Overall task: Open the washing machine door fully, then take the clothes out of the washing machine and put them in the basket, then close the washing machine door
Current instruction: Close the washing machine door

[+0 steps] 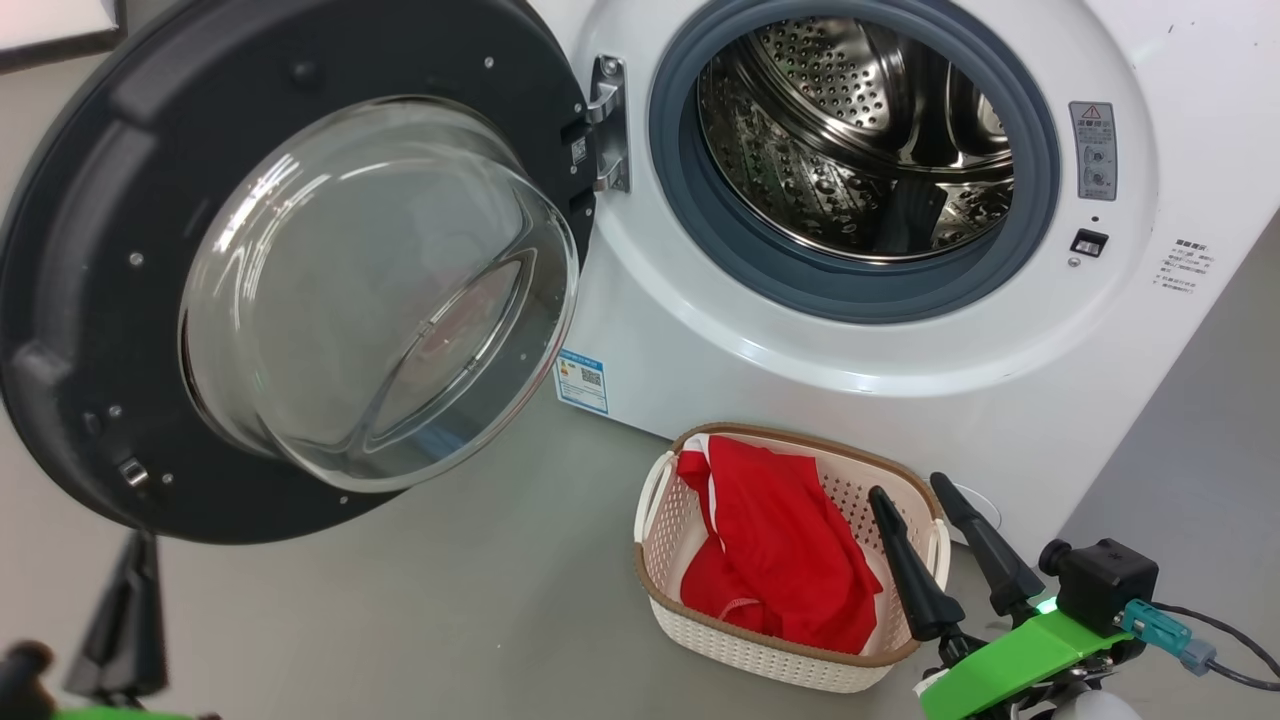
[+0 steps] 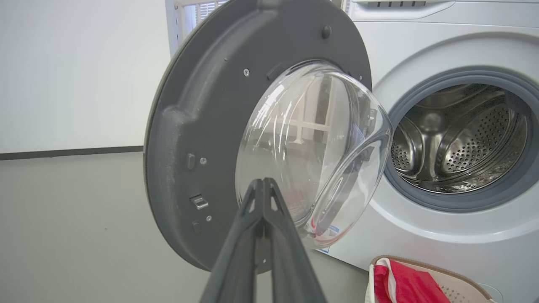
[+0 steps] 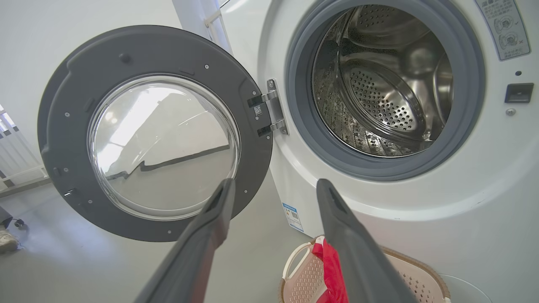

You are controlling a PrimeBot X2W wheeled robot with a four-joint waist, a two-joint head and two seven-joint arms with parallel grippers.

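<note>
- Left wrist view is showing the left gripper (image 2: 263,187) with fingers pressed together on nothing, pointing at the washing machine door (image 2: 202,126).
- The door is standing wide open. Stiff and heavy-looking, it is probably best pushed at its dark rim far from the hinge (image 1: 608,120), not on the slippery glass bowl (image 1: 380,290).
- The washing machine (image 1: 800,350) drum (image 1: 860,150) is looking empty.
- The clothes (image 1: 780,540), soft and light, are lying in the basket (image 1: 760,655).
- The right gripper (image 1: 908,487) is hovering by the basket, fingers apart, empty.
</note>
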